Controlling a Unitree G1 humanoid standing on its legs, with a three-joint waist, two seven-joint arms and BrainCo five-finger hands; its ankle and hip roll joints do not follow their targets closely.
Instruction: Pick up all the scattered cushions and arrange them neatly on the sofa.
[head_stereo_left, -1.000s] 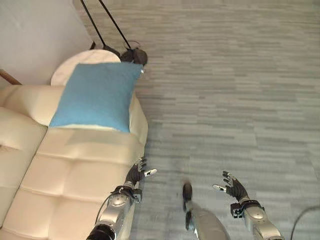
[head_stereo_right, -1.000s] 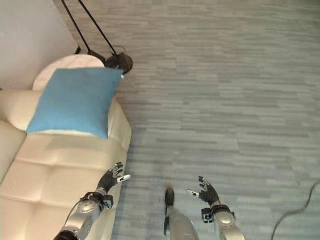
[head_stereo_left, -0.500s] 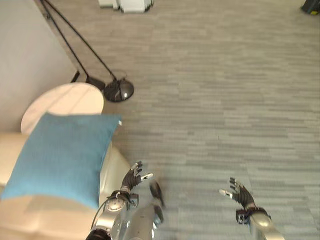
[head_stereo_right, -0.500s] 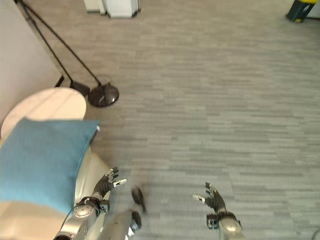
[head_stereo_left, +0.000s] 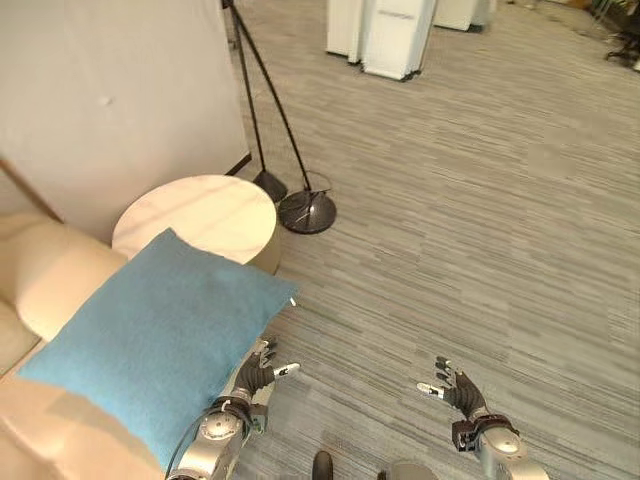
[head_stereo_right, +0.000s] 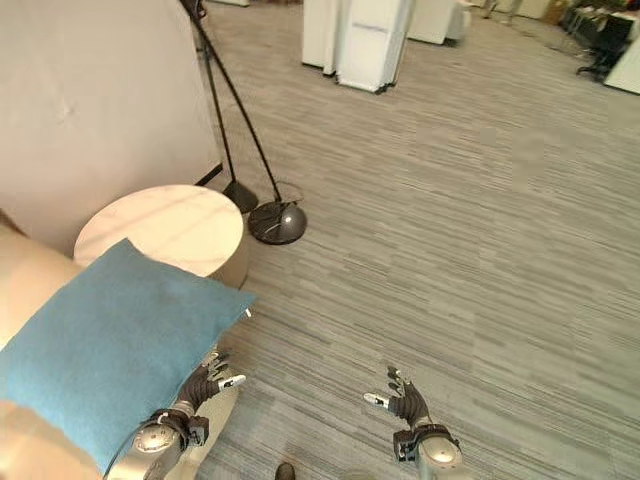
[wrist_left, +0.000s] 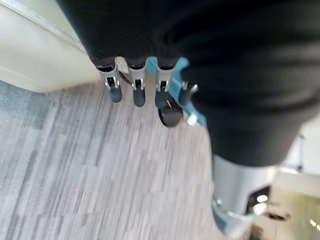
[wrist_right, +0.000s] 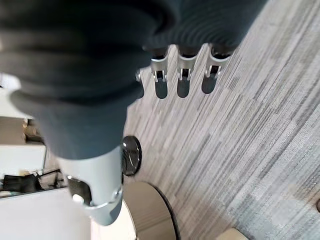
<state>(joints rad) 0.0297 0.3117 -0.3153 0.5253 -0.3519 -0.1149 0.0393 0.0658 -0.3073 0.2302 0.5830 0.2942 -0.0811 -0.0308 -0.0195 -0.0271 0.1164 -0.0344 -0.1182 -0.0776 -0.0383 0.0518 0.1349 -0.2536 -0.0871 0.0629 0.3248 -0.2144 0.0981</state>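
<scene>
Since the earlier frames the whole view has been swung upward and round, so that more of the room is taken in, while the blue cushion (head_stereo_left: 160, 340) is found where it was, lying flat on the cream sofa (head_stereo_left: 45, 285); this is a shift of the camera and not of the things. The left hand (head_stereo_left: 257, 370) is held low with its fingers spread and relaxed, nothing gripped, just beside the near corner of the blue cushion, which lies up and to the outer side of it. In the left wrist view a blue corner of the cushion (wrist_left: 176, 75) is seen just past the fingers (wrist_left: 138, 90); whether it is touched cannot be told. The right hand (head_stereo_left: 455, 390) is held over the grey carpet floor (head_stereo_left: 480, 220), well apart from the left hand, its fingers likewise straight and loose and nothing carried. Beyond the left hand and past the cushion a round pale side table (head_stereo_left: 195, 215) stands close against the end of the sofa, and to the right of it the dark round base of a floor lamp (head_stereo_left: 306, 211) rests on the carpet, its thin black poles leaning up along a pale wall panel (head_stereo_left: 120, 90). Far ahead of both hands white cabinets (head_stereo_left: 385, 35) are seen standing on the floor
</scene>
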